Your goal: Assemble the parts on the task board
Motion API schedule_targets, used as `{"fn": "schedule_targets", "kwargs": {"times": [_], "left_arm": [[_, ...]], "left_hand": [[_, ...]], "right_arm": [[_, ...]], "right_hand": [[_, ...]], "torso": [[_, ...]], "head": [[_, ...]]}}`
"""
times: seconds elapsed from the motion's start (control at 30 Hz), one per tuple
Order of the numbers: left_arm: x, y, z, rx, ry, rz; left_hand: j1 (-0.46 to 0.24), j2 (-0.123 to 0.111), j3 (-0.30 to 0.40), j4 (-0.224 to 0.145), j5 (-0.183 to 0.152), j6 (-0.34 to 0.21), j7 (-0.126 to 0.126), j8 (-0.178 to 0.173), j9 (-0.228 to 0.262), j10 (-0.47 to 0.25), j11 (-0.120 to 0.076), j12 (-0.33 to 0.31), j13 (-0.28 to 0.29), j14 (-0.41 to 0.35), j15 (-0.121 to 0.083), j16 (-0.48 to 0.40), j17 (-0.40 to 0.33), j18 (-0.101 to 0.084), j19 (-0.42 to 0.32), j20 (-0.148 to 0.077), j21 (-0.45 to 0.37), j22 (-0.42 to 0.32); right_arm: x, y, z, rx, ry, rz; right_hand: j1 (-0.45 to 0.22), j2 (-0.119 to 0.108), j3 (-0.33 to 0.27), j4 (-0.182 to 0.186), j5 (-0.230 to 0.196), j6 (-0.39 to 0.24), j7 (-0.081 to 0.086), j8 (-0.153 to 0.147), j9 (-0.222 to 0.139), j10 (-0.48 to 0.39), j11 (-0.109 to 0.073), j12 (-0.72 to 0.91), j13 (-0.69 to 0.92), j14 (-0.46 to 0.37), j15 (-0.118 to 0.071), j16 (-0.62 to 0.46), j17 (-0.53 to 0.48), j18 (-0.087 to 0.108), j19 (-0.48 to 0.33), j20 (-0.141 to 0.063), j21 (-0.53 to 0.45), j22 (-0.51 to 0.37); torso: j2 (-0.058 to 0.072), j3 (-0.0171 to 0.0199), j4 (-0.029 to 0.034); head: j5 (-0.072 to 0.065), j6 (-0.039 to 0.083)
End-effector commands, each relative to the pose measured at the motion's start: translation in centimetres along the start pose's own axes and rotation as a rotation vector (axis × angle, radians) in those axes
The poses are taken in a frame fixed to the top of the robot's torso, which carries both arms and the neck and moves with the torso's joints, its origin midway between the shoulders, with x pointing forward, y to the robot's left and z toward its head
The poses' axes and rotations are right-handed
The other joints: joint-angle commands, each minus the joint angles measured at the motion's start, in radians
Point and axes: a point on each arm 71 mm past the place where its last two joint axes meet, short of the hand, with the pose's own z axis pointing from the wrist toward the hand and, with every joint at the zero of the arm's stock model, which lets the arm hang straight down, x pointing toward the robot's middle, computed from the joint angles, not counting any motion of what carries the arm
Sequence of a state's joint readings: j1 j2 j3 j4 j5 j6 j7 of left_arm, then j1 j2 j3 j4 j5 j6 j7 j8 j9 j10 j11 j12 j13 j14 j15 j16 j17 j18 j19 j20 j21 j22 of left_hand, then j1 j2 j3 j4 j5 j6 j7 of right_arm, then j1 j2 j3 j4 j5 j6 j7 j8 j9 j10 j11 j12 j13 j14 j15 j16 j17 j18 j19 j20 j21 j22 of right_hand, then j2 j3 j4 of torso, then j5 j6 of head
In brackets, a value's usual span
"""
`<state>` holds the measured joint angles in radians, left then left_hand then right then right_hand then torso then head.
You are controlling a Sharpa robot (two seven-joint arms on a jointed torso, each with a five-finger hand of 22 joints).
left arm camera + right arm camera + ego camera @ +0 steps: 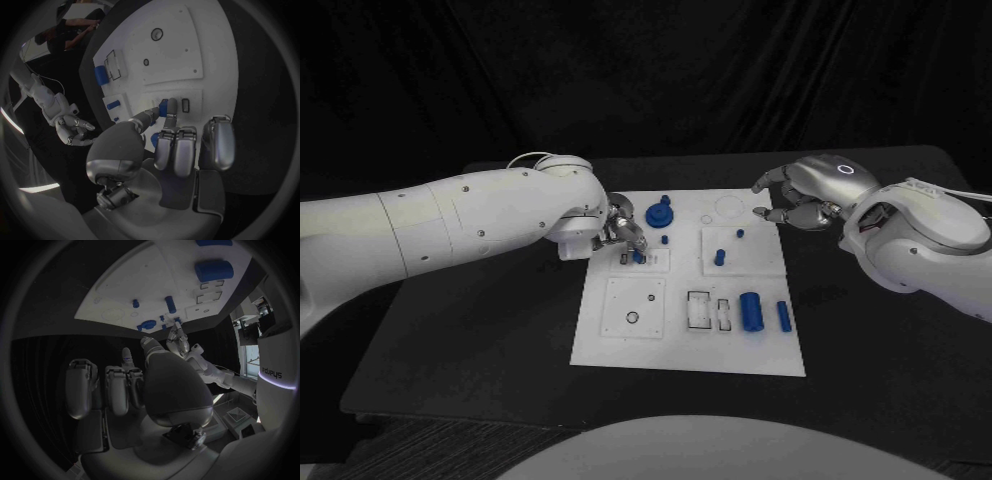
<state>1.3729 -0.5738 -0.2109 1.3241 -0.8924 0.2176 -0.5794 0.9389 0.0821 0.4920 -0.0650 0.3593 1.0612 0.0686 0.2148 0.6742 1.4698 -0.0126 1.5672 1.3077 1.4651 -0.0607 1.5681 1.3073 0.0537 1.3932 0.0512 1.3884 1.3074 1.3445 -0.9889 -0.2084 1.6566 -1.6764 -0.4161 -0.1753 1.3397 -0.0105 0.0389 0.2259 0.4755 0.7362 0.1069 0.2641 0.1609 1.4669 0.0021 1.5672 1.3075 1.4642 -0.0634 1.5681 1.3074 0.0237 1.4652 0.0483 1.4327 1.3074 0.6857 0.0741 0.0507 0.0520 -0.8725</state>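
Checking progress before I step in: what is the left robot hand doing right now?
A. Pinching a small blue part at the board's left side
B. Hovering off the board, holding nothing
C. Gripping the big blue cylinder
A: the left robot hand pinches a small blue part over the task board.

The task board [629, 345] looks like smooth white plastic, pretty matt, with thin printed outlines. The blue parts, like the fat cylinder [751, 310] nearer the right hand [795, 200], are smooth plastic with a slight sheen. Both hands are silvery metal-looking, satin finish with soft highlights; the left hand [181, 145] has smooth, rounded finger shells. The arm casings behind each hand are glossy white plastic. The counter [473, 350] under the hands is flat black, matt, no shine.
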Motion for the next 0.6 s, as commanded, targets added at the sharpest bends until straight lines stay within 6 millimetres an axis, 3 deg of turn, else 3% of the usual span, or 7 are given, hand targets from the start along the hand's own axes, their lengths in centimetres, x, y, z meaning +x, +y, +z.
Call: {"fn": "schedule_targets", "kwargs": {"times": [0.03,0.6], "left_arm": [[0.38,-0.12,0.14,0.012,0.012,-0.001],[0.35,-0.16,0.2,0.015,0.003,-0.007]], "left_hand": [[0.001,0.01,0.005,0.001,-0.003,0.01,-0.013,-0.007,-0.001,0.101,-0.003,0.004,0.263,0.106,-0.001,0.003,0.263,0.009,-0.006,0.0,-0.004,0.087],[0.003,0.011,0.011,-0.001,0.003,0.014,-0.014,-0.006,0.001,0.099,-0.004,0.002,0.261,0.106,-0.001,0.003,0.263,0.009,-0.005,0.0,-0.006,0.087]], "right_arm": [[0.15,-0.12,-0.03,0.017,0.008,-0.006],[0.21,-0.18,-0.09,0.02,0.01,-0.006]], "right_hand": [[0.009,0.001,-0.001,-0.005,0.004,0.008,0.001,-0.004,-0.001,0.104,0.006,0.004,0.263,0.106,0.007,0.001,0.261,0.012,0.04,0.005,-0.003,0.216],[0.01,0.002,0.001,-0.007,0.006,0.009,0.002,-0.005,-0.002,0.104,0.007,0.004,0.263,0.106,0.007,0.0,0.26,0.012,0.04,0.005,-0.004,0.216]], "torso": [[0.0,0.0003,0.0005],[-0.001,0.0013,0.0001]], "head": [[0.001,0.0],[0.0,0.0]]}}
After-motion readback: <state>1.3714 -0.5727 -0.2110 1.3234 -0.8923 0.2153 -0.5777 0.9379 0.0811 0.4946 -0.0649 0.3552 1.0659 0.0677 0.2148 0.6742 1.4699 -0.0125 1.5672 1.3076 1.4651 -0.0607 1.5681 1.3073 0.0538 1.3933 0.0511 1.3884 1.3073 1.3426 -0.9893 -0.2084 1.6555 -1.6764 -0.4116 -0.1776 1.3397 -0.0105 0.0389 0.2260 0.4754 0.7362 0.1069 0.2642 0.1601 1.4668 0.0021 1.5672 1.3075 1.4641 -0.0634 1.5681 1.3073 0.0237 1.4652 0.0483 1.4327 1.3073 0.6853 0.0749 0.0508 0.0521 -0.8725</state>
